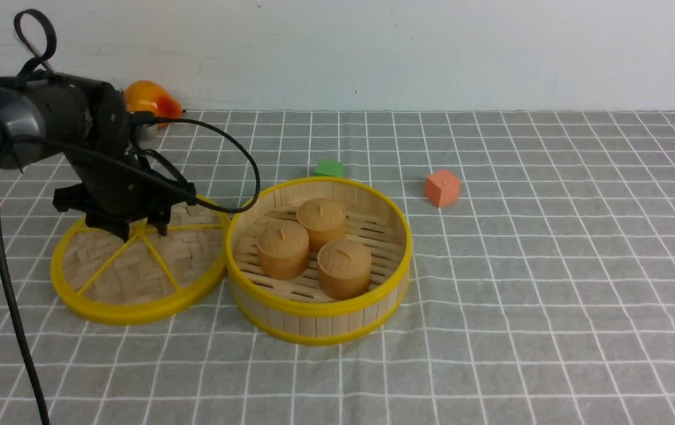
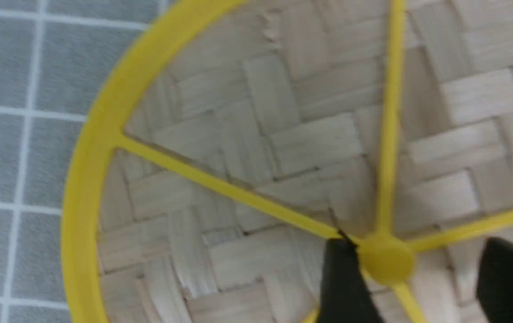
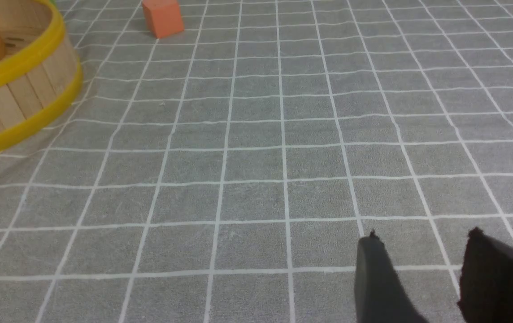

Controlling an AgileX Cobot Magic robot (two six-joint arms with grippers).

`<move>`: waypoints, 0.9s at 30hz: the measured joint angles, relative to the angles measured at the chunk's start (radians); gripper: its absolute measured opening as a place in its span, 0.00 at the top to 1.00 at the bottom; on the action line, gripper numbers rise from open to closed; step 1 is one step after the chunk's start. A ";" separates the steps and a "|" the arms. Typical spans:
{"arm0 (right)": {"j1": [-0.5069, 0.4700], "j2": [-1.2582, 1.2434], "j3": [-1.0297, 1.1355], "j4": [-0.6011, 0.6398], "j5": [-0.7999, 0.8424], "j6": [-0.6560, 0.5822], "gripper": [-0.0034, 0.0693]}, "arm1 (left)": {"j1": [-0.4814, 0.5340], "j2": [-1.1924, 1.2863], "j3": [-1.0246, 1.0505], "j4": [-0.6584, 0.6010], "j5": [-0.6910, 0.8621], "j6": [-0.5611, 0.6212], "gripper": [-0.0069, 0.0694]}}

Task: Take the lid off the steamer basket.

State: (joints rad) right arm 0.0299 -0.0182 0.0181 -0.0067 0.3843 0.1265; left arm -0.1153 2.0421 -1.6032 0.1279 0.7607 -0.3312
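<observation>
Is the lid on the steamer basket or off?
Off. The lid lies flat on the cloth beside the steamer basket, whose open top shows three brown cylinders inside.

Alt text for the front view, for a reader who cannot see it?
The lid lies flat on the grey checked cloth, close beside the uncovered steamer basket, with the left gripper low over the lid's centre. Three tan bun-shaped pieces sit in the basket; an orange cube and a green piece lie behind it.
</observation>
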 joint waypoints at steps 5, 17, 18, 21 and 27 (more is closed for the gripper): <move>0.000 0.000 0.000 0.000 0.000 0.000 0.62 | -0.006 -0.151 0.001 -0.051 -0.008 0.060 0.22; 0.000 0.000 0.000 0.000 0.000 0.000 0.62 | -0.006 -0.846 0.376 -0.429 -0.431 0.331 0.81; 0.000 0.000 0.000 0.000 0.000 0.000 0.62 | -0.006 -0.860 0.405 -0.444 -0.451 0.361 0.83; 0.000 0.000 0.000 0.000 0.000 0.000 0.62 | -0.006 -1.045 0.609 -0.546 -0.572 0.464 0.93; 0.000 0.000 0.000 0.000 0.000 0.000 0.62 | -0.006 -1.390 1.016 -0.636 -0.659 0.580 0.93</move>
State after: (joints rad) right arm 0.0299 -0.0182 0.0181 -0.0067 0.3843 0.1265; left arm -0.1211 0.6526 -0.5876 -0.5082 0.1018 0.2493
